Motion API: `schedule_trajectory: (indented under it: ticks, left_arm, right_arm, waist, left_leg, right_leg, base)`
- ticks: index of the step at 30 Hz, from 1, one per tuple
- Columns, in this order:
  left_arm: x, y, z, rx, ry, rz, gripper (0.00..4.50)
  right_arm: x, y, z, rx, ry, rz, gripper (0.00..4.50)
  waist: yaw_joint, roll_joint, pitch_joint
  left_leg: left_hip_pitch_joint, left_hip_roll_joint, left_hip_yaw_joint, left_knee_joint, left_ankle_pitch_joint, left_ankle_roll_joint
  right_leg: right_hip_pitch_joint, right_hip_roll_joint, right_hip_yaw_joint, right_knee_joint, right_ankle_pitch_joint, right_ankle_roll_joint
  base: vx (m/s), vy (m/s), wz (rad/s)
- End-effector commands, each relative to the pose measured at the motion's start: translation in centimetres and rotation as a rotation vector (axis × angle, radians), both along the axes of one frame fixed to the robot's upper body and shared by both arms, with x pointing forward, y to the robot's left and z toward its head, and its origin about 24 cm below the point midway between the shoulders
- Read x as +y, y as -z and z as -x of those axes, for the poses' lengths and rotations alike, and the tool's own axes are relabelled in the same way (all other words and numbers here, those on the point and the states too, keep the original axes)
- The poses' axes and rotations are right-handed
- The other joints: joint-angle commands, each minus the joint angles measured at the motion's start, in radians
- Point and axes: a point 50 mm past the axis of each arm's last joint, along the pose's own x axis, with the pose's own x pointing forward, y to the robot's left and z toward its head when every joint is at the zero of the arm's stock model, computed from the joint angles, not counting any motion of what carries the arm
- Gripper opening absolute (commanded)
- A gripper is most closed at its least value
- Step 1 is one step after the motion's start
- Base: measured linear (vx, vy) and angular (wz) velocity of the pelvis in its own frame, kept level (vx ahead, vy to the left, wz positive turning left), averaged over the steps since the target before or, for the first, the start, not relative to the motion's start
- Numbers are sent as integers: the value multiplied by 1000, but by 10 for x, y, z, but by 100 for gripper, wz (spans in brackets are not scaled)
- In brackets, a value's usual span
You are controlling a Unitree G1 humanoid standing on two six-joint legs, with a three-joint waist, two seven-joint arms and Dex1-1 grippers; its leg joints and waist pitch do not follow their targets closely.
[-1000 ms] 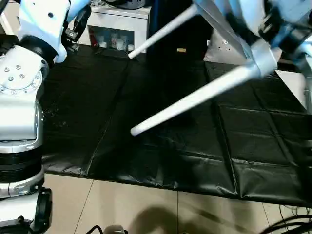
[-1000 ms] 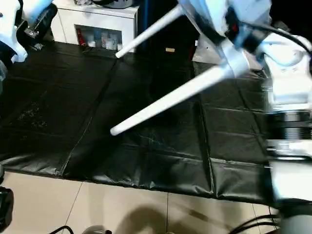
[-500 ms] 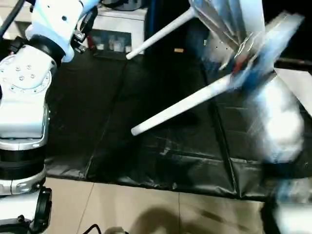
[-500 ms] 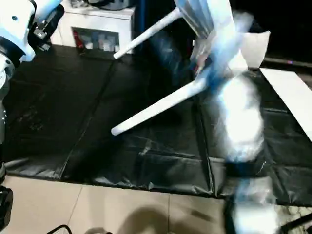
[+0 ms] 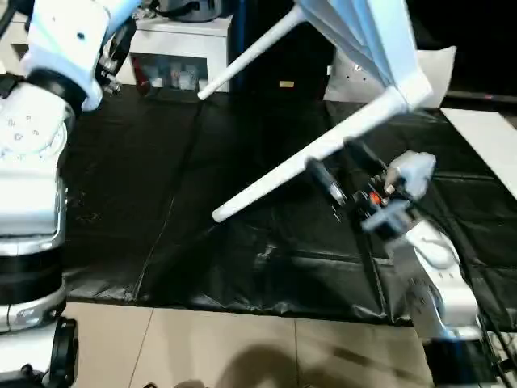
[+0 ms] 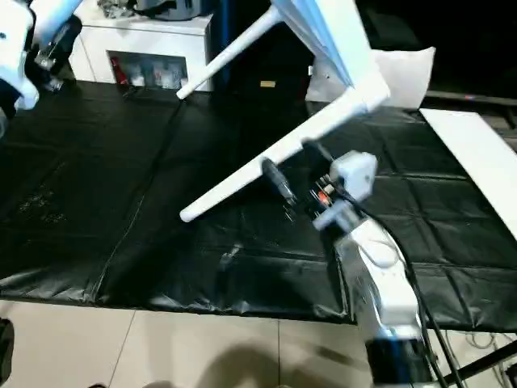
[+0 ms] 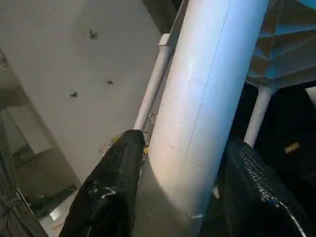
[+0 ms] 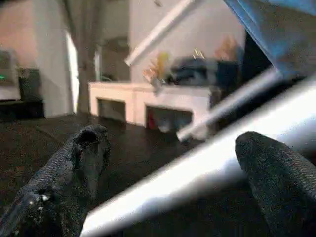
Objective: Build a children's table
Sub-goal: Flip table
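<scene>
The children's table hangs tilted in the air, its white top (image 5: 365, 32) at the upper middle. One long white leg (image 5: 295, 168) slants down toward the black mat, and a second leg (image 5: 252, 51) points to the back left. My left gripper (image 7: 183, 148) is shut on a thick white leg (image 7: 207, 89), with the ribbed underside (image 7: 284, 44) just beyond it. My right gripper (image 5: 341, 167) is open just below the slanting leg's upper part, both black fingers (image 8: 74, 168) on the near side of the leg (image 8: 197, 173), not touching it.
A black mat (image 5: 161, 162) covers the floor under the table. A white cabinet with glass doors (image 5: 182, 48) stands at the back left. A white cushion (image 5: 436, 69) and a white panel (image 5: 485, 137) lie at the right. Pale floor tiles (image 5: 202, 347) run along the near edge.
My right arm has swung down from the table's upper right corner to under the slanting leg, its gripper now open. The table stays held up by the left arm.
</scene>
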Motion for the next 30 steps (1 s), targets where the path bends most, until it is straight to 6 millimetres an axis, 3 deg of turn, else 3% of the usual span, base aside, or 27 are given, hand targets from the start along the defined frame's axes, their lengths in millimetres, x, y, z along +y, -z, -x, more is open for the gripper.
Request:
schedule_trajectory:
  ticks: [1, 3, 5, 8, 10, 11, 12, 13, 14, 15, 16, 17, 18, 19, 20, 21, 22, 23, 25, 27, 30]
  left_arm:
    - [9, 24, -7, 114, -23, 64, 198]
    - [9, 24, -5, 115, -10, 52, 197]
    - [10, 24, -4, 116, -9, 53, 194]
    - [10, 23, -4, 114, -4, 57, 190]
    - [10, 23, -4, 114, 2, 59, 188]
    - [10, 24, -4, 114, 6, 61, 187]
    - [10, 24, -4, 115, 13, 63, 187]
    - [9, 25, -4, 115, 19, 66, 187]
    - [9, 25, -4, 115, 20, 66, 186]
    - [8, 26, -4, 117, 41, 70, 184]
    - [7, 26, -4, 117, 47, 72, 184]
    - [6, 27, -4, 119, 62, 78, 184]
    - [6, 28, -5, 119, 66, 79, 184]
    - [4, 29, -5, 122, 78, 82, 184]
    - [3, 30, -5, 123, 82, 83, 184]
    - [2, 32, -5, 125, 91, 86, 184]
    - [1, 33, -4, 128, 105, 91, 184]
    - [0, 36, -4, 133, 116, 95, 184]
    - [0, 42, -3, 146, 126, 101, 184]
    - [2, 47, -2, 159, 118, 110, 184]
    - [4, 52, -1, 171, 111, 116, 180]
  right_arm:
    - [-6, 5, -1, 41, 26, 0, 450]
    - [-12, 13, -13, 115, 79, -31, 450]
    - [-14, 12, -25, 143, 101, -70, 450]
    - [-11, 8, -42, 158, 87, -148, 450]
    - [-7, 5, -49, 150, 66, -169, 450]
    - [-4, 2, -54, 144, 50, -185, 450]
    - [-1, -1, -59, 133, 35, -194, 450]
    - [3, -4, -65, 120, 15, -203, 450]
    - [4, -5, -66, 117, 10, -205, 450]
    - [11, -13, -75, 95, -29, -235, 450]
    - [14, -16, -78, 90, -38, -242, 450]
    - [18, -21, -84, 82, -42, -253, 450]
    - [18, -22, -85, 82, -39, -255, 450]
    - [21, -26, -89, 74, -43, -259, 450]
    - [22, -27, -90, 69, -47, -260, 450]
    - [24, -29, -91, 61, -59, -262, 450]
    - [26, -32, -93, 51, -72, -266, 450]
    - [29, -36, -93, 32, -96, -274, 450]
    - [32, -43, -92, -8, -160, -293, 450]
    - [34, -47, -90, -40, -212, -290, 450]
    - [35, -52, -86, -75, -269, -286, 450]
  waist:
    - [-1, -2, -42]
    - [-3, -1, -42]
    - [-4, 2, -40]
    - [-20, 7, -40]
    - [-15, 9, -33]
    - [-17, 6, -31]
    - [-22, 10, -27]
    - [-26, 19, -29]
    - [-30, 22, -29]
    - [-29, 33, -33]
    - [-30, 34, -29]
    - [-29, 30, -31]
    - [-24, 12, -31]
    - [-13, 1, -31]
    - [-8, 1, -34]
    - [7, 3, -42]
    - [13, 6, -44]
    - [15, 12, -46]
    - [16, 8, -54]
    - [23, 4, -60]
    - [36, 3, -55]
  left_leg:
    - [14, 41, -32, -66, -335, 34]
    - [14, 49, -36, -73, -339, 37]
    - [24, 56, -39, -76, -382, 28]
    - [21, 66, -52, -83, -452, 12]
    - [42, 54, -44, -72, -473, 1]
    - [44, 50, -42, -69, -475, 2]
    - [50, 50, -45, -64, -503, 1]
    - [55, 60, -52, -65, -549, -4]
    - [56, 70, -57, -72, -585, -8]
    - [38, 96, -73, -101, -651, -22]
    - [29, 110, -78, -126, -725, -46]
    - [29, 105, -75, -126, -729, -56]
    - [41, 70, -62, -98, -660, -57]
    - [52, 35, -43, -55, -500, -21]
    - [42, 31, -39, -48, -417, -2]
    - [2, 43, -39, -67, -279, 27]
    - [0, 53, -41, -75, -253, 31]
    - [14, 70, -40, -81, -259, 29]
    - [0, 77, -38, -82, -219, 33]
    - [-4, 72, -30, -74, -155, 52]
    - [-8, 69, -25, -73, -120, 71]
  right_leg:
    - [29, -101, 40, -141, -648, 67]
    - [34, -103, 37, -138, -604, 43]
    - [31, -106, 32, -142, -598, 34]
    - [45, -112, 18, -139, -568, 20]
    - [26, -119, 20, -152, -623, 20]
    - [25, -120, 16, -157, -649, 24]
    - [27, -122, -2, -166, -689, 31]
    - [35, -119, -22, -170, -686, 45]
    - [39, -116, -26, -164, -661, 45]
    - [61, -112, -6, -121, -560, 22]
    - [63, -105, 14, -87, -472, -14]
    - [60, -111, 25, -81, -456, -32]
    - [37, -134, 36, -112, -551, -45]
    - [22, -157, 34, -152, -701, -24]
    - [34, -164, 36, -152, -726, -17]
    - [65, -158, 42, -134, -646, -17]
    - [60, -146, 40, -126, -588, -24]
    - [43, -131, 40, -115, -482, -56]
    - [50, -125, 51, -76, -282, -128]
    - [49, -124, 59, -58, -180, -167]
    - [53, -123, 61, -57, -184, -166]
  base:
    - [0, 0, 0]
    - [0, 0, 0]
    - [0, 0, 0]
    - [0, 0, 0]
    - [0, 0, 0]
    - [0, 0, 0]
    - [0, 0, 0]
    - [0, 0, 0]
    - [0, 0, 0]
    - [0, 0, 0]
    - [0, 0, 0]
    - [0, 0, 0]
    - [0, 0, 0]
    - [0, 0, 0]
    - [0, 0, 0]
    - [0, 0, 0]
    - [0, 0, 0]
    - [53, -21, 4]
    - [66, -15, 7]
    - [62, -15, 4]
    - [21, -6, 1]
